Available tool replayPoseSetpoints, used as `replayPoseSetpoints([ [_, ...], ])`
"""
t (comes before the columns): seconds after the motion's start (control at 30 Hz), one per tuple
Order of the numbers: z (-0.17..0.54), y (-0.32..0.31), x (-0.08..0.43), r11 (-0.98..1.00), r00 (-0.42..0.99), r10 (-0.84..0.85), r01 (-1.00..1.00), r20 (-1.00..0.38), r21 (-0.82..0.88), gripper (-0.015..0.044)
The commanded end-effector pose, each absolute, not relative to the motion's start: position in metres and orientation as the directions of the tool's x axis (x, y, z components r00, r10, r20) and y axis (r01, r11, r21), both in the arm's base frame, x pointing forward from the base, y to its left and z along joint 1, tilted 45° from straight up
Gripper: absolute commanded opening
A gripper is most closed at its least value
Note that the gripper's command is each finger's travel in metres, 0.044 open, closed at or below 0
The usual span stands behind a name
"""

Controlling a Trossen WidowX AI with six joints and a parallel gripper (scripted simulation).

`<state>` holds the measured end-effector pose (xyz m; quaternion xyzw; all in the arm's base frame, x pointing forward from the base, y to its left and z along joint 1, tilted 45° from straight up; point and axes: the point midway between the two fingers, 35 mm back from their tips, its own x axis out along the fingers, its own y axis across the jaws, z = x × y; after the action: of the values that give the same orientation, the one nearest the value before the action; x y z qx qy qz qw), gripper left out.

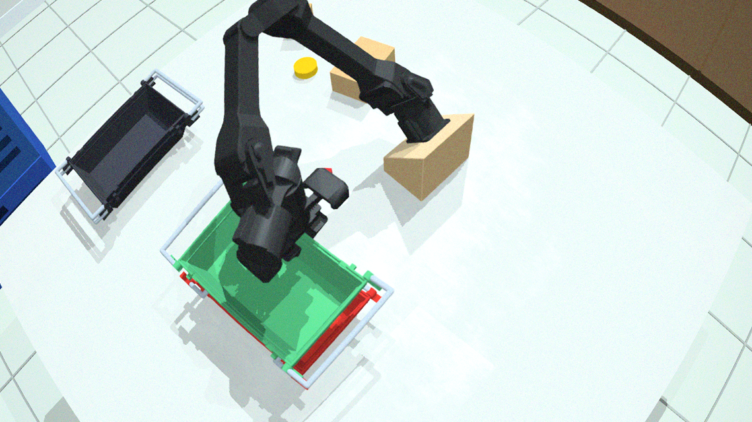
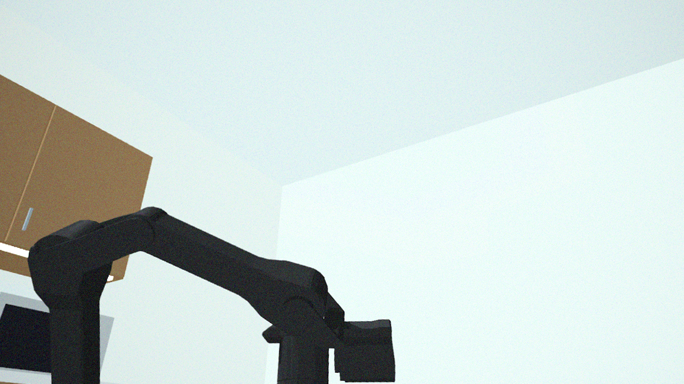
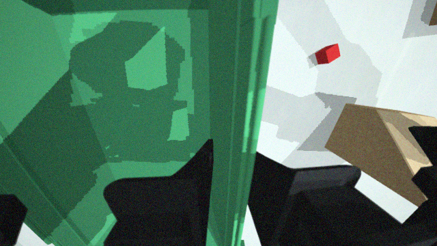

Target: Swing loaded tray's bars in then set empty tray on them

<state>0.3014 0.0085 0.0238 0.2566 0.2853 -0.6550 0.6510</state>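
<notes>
The empty green tray is above the red tray, looks roughly level and is offset, leaving a strip of red showing at the near right end. My gripper is shut on the green tray's long side wall, one finger inside, one outside. Wire bars stand out at the green tray's ends, the right bar and the left bar. Grey bar ends show at the red tray's near side; the rest of its bars and its load are hidden. Whether the green tray touches the bars, I cannot tell.
A black tray with bars out lies at the back left, near a blue cabinet. A small red block, a yellow disc and a wooden block are behind. The arm stands on a wooden wedge.
</notes>
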Motion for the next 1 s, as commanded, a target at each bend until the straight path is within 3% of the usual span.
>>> replayPoseSetpoints([
  [0.0,0.0219,0.004,0.2979,0.001,-0.041,-0.706,0.998,-0.707,-0.059,0.0],
  [0.87,0.022,0.0041,0.2979,0.001,-0.041,-0.706,0.998,-0.707,-0.059,0.0],
  [0.97,0.022,0.0041,0.2979,0.001,-0.041,-0.706,0.998,-0.707,-0.059,0.0044],
])
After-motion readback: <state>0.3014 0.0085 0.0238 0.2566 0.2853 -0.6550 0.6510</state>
